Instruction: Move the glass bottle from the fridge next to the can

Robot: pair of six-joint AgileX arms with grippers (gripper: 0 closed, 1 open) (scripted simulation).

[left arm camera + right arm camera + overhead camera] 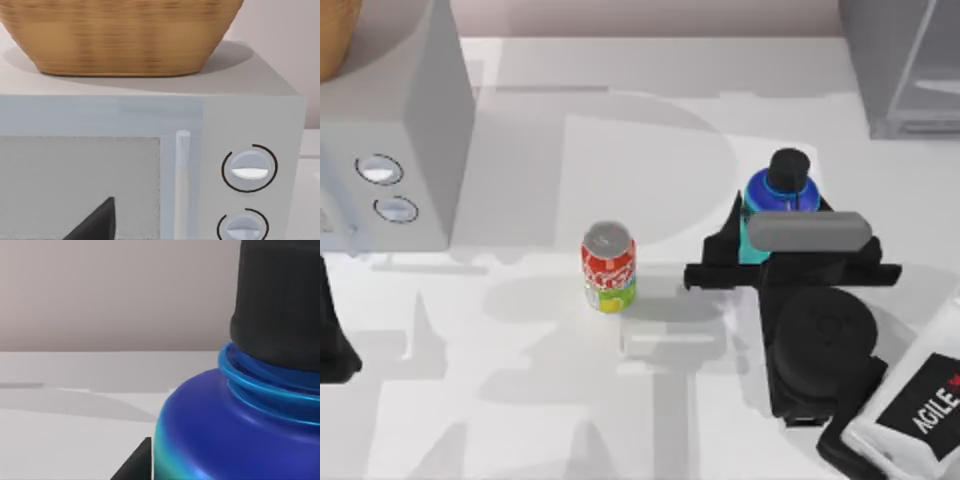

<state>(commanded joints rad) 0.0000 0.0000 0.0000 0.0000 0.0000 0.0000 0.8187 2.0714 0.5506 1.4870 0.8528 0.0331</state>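
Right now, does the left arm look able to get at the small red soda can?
Probably yes: the small red soda can stands in the open on the table, nothing between it and the left arm parked at the left edge.

The glass bottle (235, 440) looks glossy and smooth, its cap (280, 300) matt black; the can (609, 266) has a shiny metal top; the basket (120, 35) is woven wicker.

White table (520, 420) under bright light, pale wall (115, 290) behind.
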